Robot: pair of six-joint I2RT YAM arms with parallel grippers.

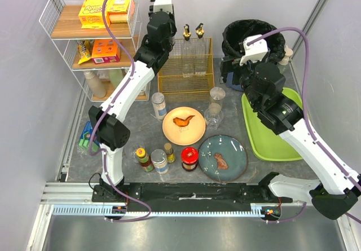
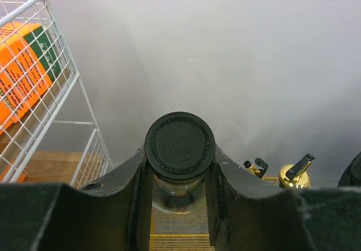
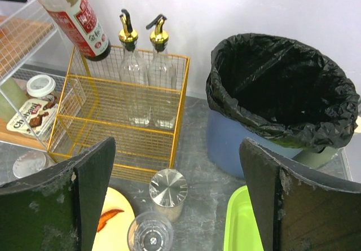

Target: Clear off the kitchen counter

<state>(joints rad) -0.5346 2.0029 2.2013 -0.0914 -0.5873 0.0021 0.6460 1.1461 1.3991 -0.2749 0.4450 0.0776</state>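
Left gripper [image 2: 179, 163] is partly closed and clamped on a bottle [image 2: 179, 145], one finger on each side of the neck just under the black cap. Right gripper [image 3: 180, 206] is spread wide with nothing in it. The left wrist cam only gets the cap end-on. The right wrist cam shows that bottle's red label, tilted, up in the air near the yellow wire basket [image 3: 121, 110]. The kitchen counter [image 1: 138, 135] is dark grey mottled stone and sits under both arms. It's carrying a cream plate [image 1: 172, 131], a teal plate [image 1: 232, 148] and a red-lidded jar [image 1: 189, 156].
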